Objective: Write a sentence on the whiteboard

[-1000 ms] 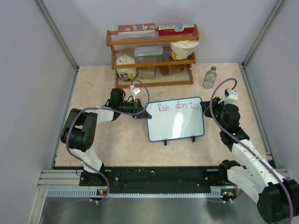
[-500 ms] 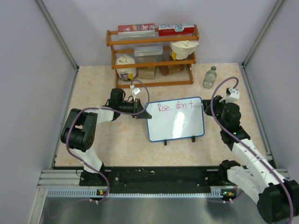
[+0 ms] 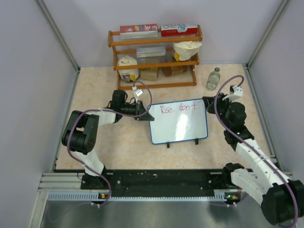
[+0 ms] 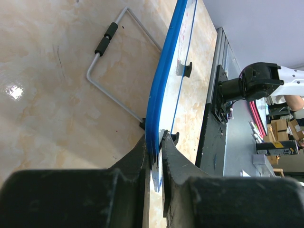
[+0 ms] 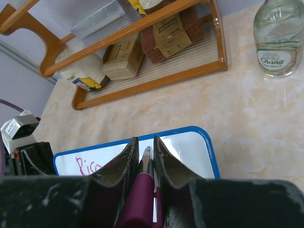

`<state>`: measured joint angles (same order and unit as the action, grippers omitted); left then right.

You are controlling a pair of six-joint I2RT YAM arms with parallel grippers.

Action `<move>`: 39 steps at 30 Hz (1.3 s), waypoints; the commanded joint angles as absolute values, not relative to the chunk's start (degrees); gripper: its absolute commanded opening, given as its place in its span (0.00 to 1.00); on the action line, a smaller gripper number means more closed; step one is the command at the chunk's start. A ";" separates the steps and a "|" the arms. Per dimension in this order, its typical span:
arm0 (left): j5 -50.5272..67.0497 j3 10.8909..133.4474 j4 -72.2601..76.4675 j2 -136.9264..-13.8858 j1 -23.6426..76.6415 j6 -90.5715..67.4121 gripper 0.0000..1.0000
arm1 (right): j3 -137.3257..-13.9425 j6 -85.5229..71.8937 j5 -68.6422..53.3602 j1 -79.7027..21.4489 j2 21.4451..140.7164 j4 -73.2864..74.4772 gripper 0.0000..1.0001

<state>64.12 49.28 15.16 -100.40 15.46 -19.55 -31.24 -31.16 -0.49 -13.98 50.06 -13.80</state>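
The whiteboard [image 3: 179, 126] with its blue frame stands tilted at the table's middle. Pink lettering [image 3: 178, 108] along its top reads "Rise, don't". My left gripper [image 3: 146, 115] is shut on the board's left edge; in the left wrist view [image 4: 157, 148] the blue frame [image 4: 164, 76] runs between the fingers. My right gripper [image 3: 209, 105] is by the board's top right corner, shut on a magenta marker [image 5: 142, 190]. In the right wrist view the gripper [image 5: 144, 145] hovers over the board's white top right area [image 5: 187, 149], with part of the lettering [image 5: 88, 164] at left.
A wooden shelf rack [image 3: 154, 59] with boxes and bags stands at the back. A glass bottle [image 3: 213, 78] stands right of it, close behind my right gripper. The board's wire stand [image 4: 111, 66] shows behind it. Grey walls enclose the table on three sides.
My right gripper with the marker has moved back and up from the end of "don't" toward the board's top right corner. The left arm and board have not moved.
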 commanded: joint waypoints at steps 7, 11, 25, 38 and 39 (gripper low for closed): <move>58.10 47.72 12.92 -101.87 16.08 -14.77 0.00 | -33.84 -34.01 -4.57 -13.62 54.75 -21.26 0.00; 58.10 47.64 12.92 -101.78 16.08 -14.77 0.00 | -33.58 -34.63 -4.57 -13.62 55.81 -21.97 0.00; 58.10 47.72 12.83 -101.78 16.08 -14.68 0.00 | -32.43 -33.40 -3.34 -13.62 56.95 -20.57 0.00; 57.92 47.72 12.66 -101.60 16.08 -14.68 0.00 | -29.97 -32.87 -3.25 -13.62 54.14 -19.07 0.00; 57.92 47.64 12.66 -101.60 16.08 -14.59 0.00 | -29.97 -32.87 -3.43 -13.54 54.14 -19.07 0.00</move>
